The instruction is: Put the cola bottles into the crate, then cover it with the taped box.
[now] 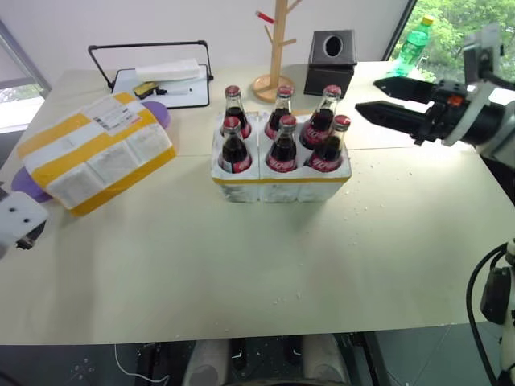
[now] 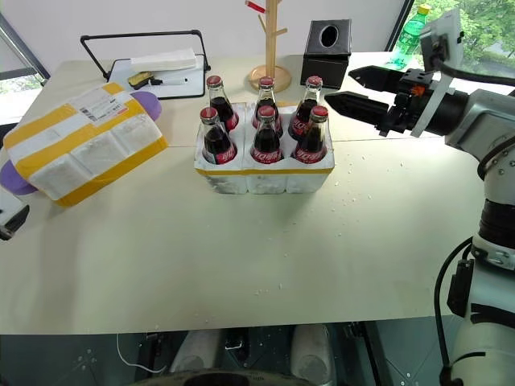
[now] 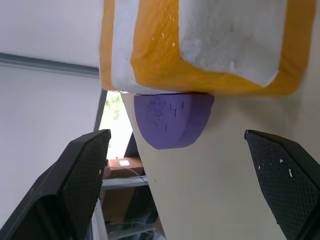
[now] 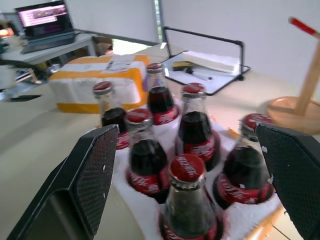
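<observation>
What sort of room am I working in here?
Probably an office or lab workspace: a wide cream table stands by bright windows with greenery outside, an open laptop on a side desk shows in the right wrist view, and a small whiteboard with black handle lies at the back.

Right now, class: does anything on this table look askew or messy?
Yes. The taped box sits tilted, propped on a purple object beneath it, and white crumbs are scattered on the table near the crate.

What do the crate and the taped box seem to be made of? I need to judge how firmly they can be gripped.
The crate: seemingly white foam, matte and grainy, with crumbs shed on the table beside it.
The taped box: apparently the same white foam, its edge chipped in the left wrist view, wrapped in smooth yellow tape.
</observation>
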You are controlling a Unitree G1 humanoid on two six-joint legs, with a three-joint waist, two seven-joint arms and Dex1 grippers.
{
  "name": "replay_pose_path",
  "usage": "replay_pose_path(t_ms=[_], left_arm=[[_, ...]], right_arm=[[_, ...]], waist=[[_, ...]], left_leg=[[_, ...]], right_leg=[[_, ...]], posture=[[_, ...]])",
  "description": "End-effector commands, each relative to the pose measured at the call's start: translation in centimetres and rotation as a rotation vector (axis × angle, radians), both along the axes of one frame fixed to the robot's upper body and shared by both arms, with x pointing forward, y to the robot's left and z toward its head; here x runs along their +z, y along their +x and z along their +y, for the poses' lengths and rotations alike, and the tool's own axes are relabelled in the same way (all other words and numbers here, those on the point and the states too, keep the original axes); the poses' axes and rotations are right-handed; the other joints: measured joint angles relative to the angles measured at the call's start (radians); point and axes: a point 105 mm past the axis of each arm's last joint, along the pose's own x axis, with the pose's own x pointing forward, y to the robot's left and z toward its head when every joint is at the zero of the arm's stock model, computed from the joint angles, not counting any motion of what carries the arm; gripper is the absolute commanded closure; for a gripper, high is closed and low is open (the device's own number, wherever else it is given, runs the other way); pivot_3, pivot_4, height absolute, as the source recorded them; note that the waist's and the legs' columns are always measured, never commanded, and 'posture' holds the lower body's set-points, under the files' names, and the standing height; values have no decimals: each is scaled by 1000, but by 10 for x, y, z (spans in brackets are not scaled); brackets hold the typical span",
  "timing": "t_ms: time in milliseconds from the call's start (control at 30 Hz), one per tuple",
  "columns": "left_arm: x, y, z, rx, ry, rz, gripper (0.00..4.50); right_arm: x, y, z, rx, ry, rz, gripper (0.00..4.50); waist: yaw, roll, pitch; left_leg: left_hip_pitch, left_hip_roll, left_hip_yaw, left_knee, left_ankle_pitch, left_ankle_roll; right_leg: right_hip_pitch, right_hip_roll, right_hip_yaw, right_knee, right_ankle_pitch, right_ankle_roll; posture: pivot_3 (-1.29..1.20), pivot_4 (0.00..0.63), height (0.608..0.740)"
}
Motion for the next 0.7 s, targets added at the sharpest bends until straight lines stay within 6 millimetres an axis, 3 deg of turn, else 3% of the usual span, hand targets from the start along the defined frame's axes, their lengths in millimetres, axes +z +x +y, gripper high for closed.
replay_pose_path(t_ms=[33,300,533,700], left_arm=[[4,12,10,-1,72,-41,0],[-25,50,24,10,75,-25,0],[-34,69,25,13,49,-29,0],[-33,74,22,-1,37,-42,2370]], right_arm=[[20,-31,1,88,-33,-92,65],[33,-68,-2,105,-109,-129,65],[38,-81,-4,71,-117,-141,65],[35,-82,-9,33,-118,-132,0]], waist=[[1,0,0],[-3,-4,-2],[-1,-5,-3],[3,-6,-4]], left_leg=[[0,0,0,0,0,0],[1,-1,2,0,-1,1],[1,-1,3,0,-1,0],[2,-2,3,0,-2,-1]], right_leg=[[0,0,0,0,0,0],[-1,-3,0,1,0,0],[-2,-4,0,3,0,0],[-2,-6,0,4,0,0]], posture=[[0,150,740],[0,150,740],[0,150,740],[0,150,740]])
